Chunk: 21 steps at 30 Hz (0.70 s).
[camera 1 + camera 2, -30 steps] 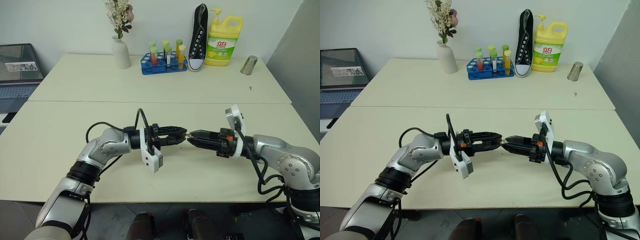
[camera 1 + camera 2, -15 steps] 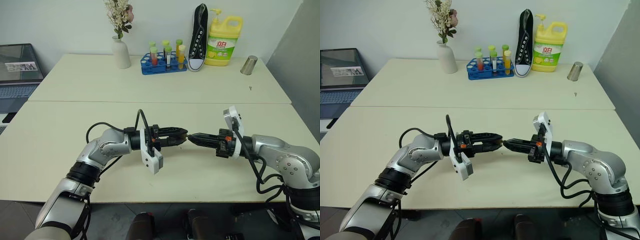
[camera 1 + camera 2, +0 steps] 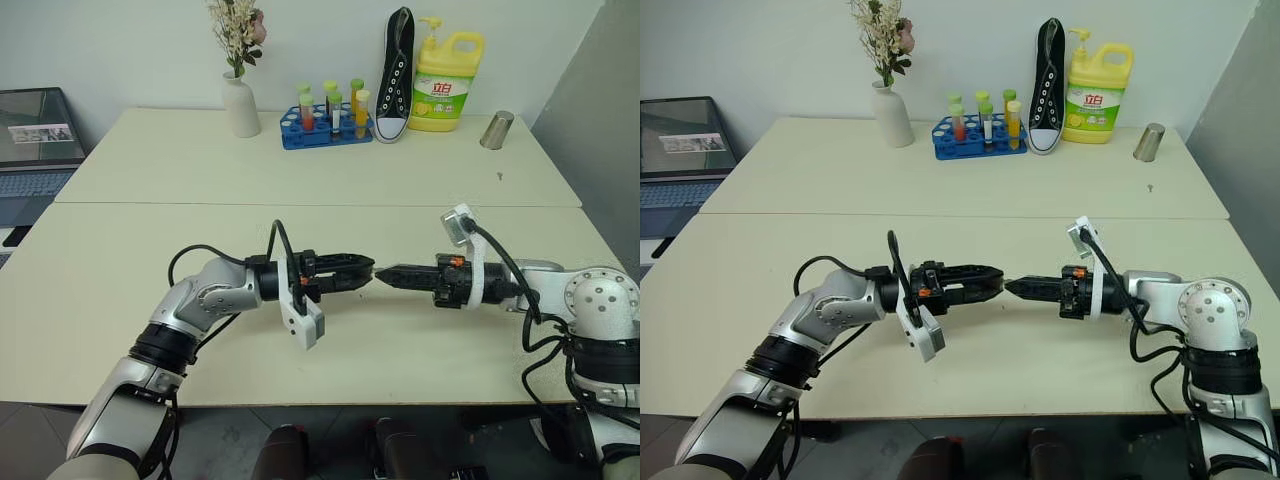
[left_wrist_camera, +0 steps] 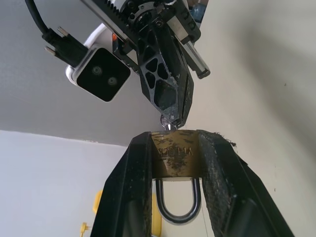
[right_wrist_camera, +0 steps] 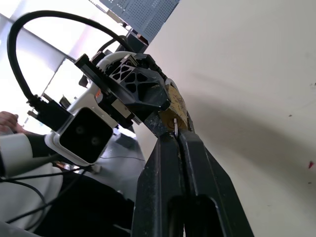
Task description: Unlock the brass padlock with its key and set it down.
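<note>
I have the pale worktop [image 3: 150,260] in front of me, two slabs butted together along a seam, with a laptop [image 3: 35,140] cut off at its left edge. Along the back sit a yellow detergent jug [image 3: 447,82] whose green-and-white label carries writing too small for me to read, a black sneaker [image 3: 396,75] propped on end, a white vase [image 3: 241,105] of dried flowers, a blue rack of test tubes [image 3: 328,115] and a small metal cup [image 3: 497,130]. Both arms meet tip to tip above the front slab. My left gripper [image 4: 174,163] is clamped on the brass padlock [image 4: 173,159], its two fingers pressing the sides of the body, the silvery shackle [image 4: 177,202] hanging back between them toward the wrist; there is faint stamped lettering on the brass face that I can't make out. My right gripper [image 5: 175,136] has its fingers pinched fully together on a thin metal sliver, which I take to be the key [image 5: 175,124], though most of it is hidden between the fingers. Its tip sits right at the end of the padlock; whether it is inside the keyhole I cannot tell.
</note>
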Each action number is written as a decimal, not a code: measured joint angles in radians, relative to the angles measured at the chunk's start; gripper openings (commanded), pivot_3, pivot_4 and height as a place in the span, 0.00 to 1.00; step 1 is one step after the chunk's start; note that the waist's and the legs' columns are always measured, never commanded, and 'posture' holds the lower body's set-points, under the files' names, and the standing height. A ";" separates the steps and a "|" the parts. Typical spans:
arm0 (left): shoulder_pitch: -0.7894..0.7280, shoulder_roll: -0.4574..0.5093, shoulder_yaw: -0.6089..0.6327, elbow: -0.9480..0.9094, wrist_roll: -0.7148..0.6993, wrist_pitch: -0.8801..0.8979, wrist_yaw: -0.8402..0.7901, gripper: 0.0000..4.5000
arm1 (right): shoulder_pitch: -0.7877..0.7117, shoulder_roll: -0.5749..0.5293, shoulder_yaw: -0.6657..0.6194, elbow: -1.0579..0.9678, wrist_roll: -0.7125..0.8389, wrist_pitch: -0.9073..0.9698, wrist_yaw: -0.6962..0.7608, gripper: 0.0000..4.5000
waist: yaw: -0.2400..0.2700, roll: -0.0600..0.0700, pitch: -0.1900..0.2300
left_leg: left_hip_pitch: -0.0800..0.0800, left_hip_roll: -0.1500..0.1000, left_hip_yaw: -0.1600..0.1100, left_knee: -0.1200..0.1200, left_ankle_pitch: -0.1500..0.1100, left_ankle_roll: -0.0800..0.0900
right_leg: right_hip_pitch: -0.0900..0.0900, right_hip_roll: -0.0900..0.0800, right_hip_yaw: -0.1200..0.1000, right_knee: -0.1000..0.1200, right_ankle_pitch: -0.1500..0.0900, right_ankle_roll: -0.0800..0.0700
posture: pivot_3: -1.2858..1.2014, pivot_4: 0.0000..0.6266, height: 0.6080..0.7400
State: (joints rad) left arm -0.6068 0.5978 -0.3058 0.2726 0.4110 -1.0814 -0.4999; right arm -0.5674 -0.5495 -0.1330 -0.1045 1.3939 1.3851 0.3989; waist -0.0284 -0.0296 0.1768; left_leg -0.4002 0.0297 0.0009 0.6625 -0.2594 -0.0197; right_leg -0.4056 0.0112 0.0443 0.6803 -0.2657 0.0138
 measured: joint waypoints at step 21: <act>0.017 0.011 -0.011 -0.001 0.026 0.003 0.030 0.22 | 0.043 -0.143 0.093 -0.228 -0.153 -0.186 0.079 0.52 | 0.001 0.000 0.000 | -0.001 0.000 -0.001 0.000 0.000 0.000 | -0.001 0.000 0.000 -0.001 -0.001 0.001 | 0.52 0.24 1.00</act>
State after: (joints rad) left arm -0.5899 0.6087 -0.3171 0.2716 0.4365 -1.0785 -0.4698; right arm -0.5245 -0.6923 -0.0400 -0.3324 1.2411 1.1989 0.4783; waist -0.0277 -0.0292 0.1770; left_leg -0.4014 0.0295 -0.0006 0.6621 -0.2595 -0.0195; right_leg -0.4066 0.0112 0.0439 0.6796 -0.2663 0.0149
